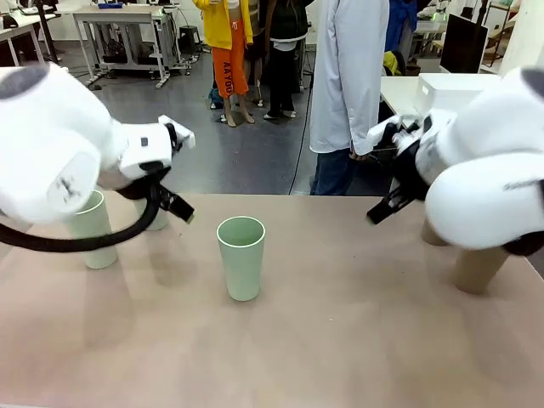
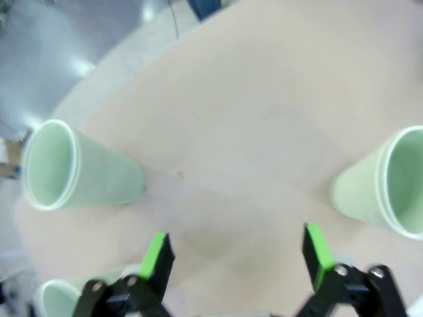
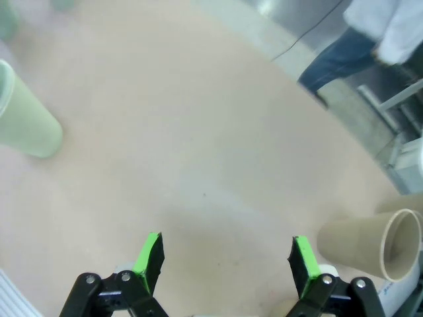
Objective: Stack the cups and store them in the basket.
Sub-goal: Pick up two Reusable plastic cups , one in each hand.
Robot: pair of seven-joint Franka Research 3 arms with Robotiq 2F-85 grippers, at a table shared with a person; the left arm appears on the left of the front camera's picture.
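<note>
Your surface [image 1: 340, 340] carries the cups apart from one another, none nested yet, so stacking has not begun. That spacing probably leaves room around each cup for a grasp.

The left arm [image 1: 51, 144] hangs over the 9 o'clock side and the right arm [image 1: 493, 170] over the 3 o'clock side. Each is above its own colour group, which suits a split of the work.

One mint cup [image 1: 241, 259] stands alone at the centre. A second mint cup [image 1: 95, 234] sits at its 9 o'clock, partly behind the left arm. A tan cup [image 1: 478, 270] stands at 3 o'clock, with another tan cup [image 1: 433, 234] just behind it toward 2 o'clock.

Every cup you can see stands upright with its mouth up. The long axis is vertical and the taper narrows toward the base, so each is ready to take another from above.

The left end effector [image 2: 236, 238] is released, its green pads spread over bare surface between two mint cups. The right end effector [image 3: 226, 243] is likewise released and carries nothing, with a tan cup at its 4 o'clock.
</note>
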